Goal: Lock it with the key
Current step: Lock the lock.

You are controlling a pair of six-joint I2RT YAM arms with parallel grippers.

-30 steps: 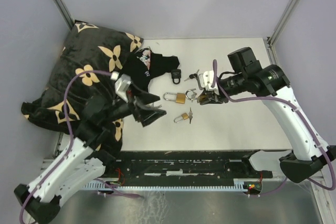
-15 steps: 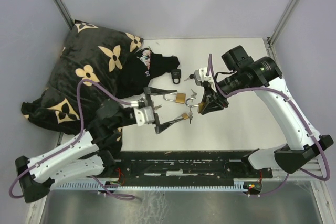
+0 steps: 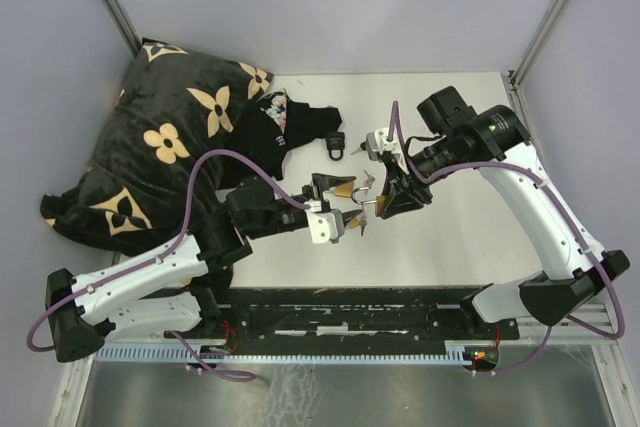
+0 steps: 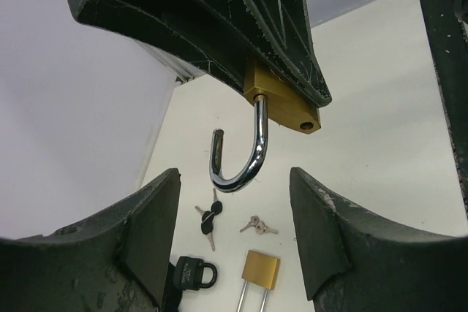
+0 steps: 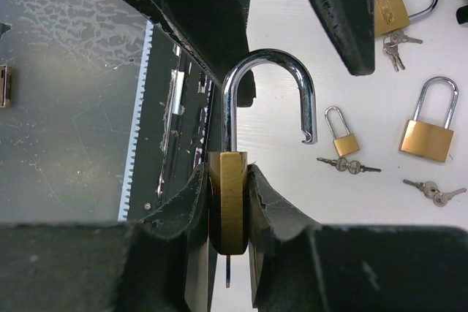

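My right gripper (image 3: pixel 378 197) is shut on a brass padlock (image 5: pixel 228 202) and holds it above the table. Its chrome shackle (image 5: pixel 267 93) stands open. A thin metal strip (image 5: pixel 227 274) shows below the body; I cannot tell whether it is a key. My left gripper (image 3: pixel 343 209) is open and empty, right beside the held padlock, whose shackle (image 4: pixel 241 151) hangs between and just beyond its fingers (image 4: pixel 157 231). Black-headed keys (image 4: pixel 208 218) and silver keys (image 4: pixel 256 226) lie on the table.
On the white table lie a black padlock (image 3: pixel 335 144), a long-shackle brass padlock (image 4: pixel 261 268), and a small brass padlock (image 5: pixel 341 137) with keys (image 5: pixel 347 165). A black pillow with gold flowers (image 3: pixel 170 137) fills the far left. A black rail (image 3: pixel 350 312) runs along the near edge.
My left gripper has moved a little right over the table, turned, and now faces the held padlock. My right gripper has shifted slightly, still holding the padlock.
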